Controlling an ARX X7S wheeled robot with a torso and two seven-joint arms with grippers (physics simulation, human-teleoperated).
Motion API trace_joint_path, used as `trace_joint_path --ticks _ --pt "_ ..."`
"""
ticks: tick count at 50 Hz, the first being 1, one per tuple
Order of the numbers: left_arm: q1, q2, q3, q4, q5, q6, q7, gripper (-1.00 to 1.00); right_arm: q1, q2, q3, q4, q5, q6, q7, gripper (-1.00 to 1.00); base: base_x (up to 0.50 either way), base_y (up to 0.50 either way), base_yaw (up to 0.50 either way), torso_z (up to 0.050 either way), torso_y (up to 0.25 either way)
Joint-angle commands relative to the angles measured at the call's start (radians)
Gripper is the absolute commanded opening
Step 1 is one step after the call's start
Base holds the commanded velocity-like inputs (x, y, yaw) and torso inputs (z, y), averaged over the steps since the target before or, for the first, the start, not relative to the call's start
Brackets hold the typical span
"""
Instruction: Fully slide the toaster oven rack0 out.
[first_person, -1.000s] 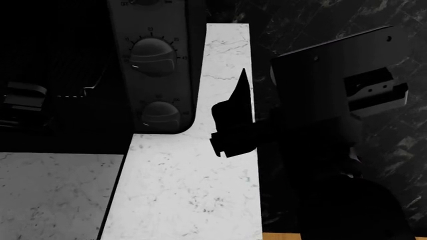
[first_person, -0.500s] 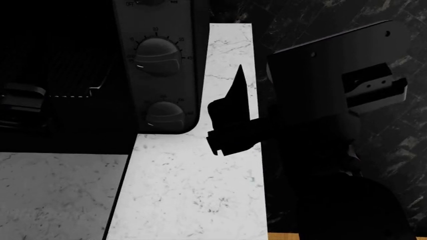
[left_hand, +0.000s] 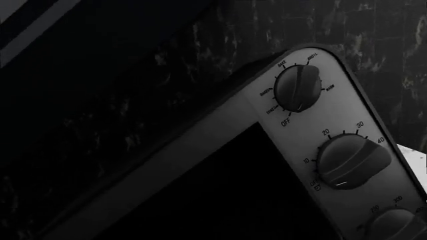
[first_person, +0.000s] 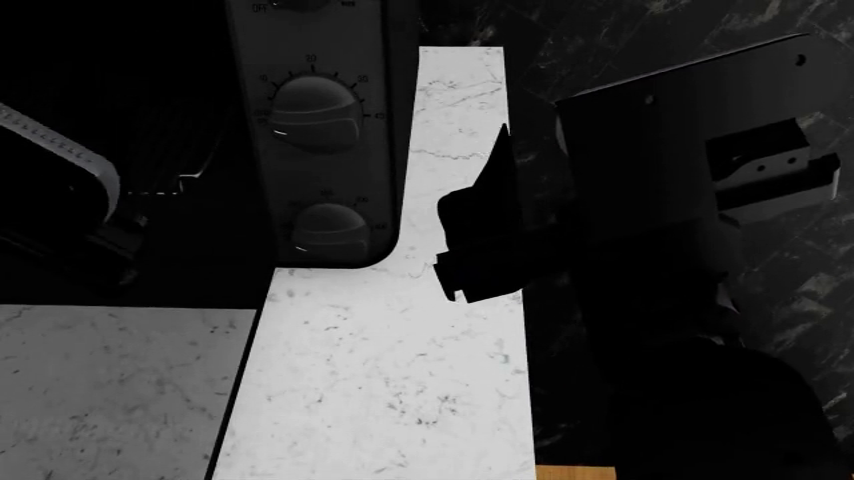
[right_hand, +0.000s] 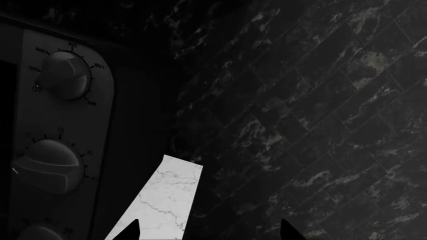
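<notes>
The toaster oven's grey knob panel stands at the upper left of the head view, with its dark cavity to the left. It also shows in the left wrist view and the right wrist view. A faint wire grille with a pale dashed front edge, probably the rack0, lies inside the cavity. A black rounded part of my left arm or gripper sits in front of the cavity; its jaws are lost in the dark. My right gripper hangs over the counter right of the oven, its fingertips apart and empty.
A white marble counter runs forward beside the oven. A dark marbled tile wall stands behind and to the right. My right arm's large black body fills the right side. A wood strip shows at the bottom.
The black part of my left arm has swung up and grown larger at the left, now showing a pale curved edge. My right arm has shifted slightly right.
</notes>
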Motion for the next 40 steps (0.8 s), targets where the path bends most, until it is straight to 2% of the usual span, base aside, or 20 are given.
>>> trace_joint_path --ticks 1,21,25,32,40 --pt "-0.058 -0.053 0.153 -0.112 0.322 0.046 0.315 1.0 -0.005 0.006 0.005 0.013 -0.007 -0.009 0.003 1.0 0.0 0.0 0.0 0.0 0.0" --pt "-0.022 -0.088 0.206 -0.233 0.261 0.121 0.354 1.0 -0.005 0.019 0.011 0.003 -0.002 0.005 0.009 1.0 0.0 0.0 0.0 0.0 0.0" --pt "-0.007 -0.093 0.201 -0.254 0.229 0.146 0.329 1.0 -0.007 0.019 0.006 0.013 0.002 0.0 0.008 1.0 0.0 0.0 0.0 0.0 0.0" --pt "0.027 -0.09 0.156 -0.325 0.124 0.231 0.204 1.0 -0.008 0.022 0.001 0.022 0.002 -0.005 0.014 1.0 0.0 0.0 0.0 0.0 0.0" --pt "0.044 -0.079 0.141 -0.394 0.064 0.287 0.136 1.0 -0.006 0.024 0.001 0.022 0.005 -0.004 0.016 1.0 0.0 0.0 0.0 0.0 0.0"
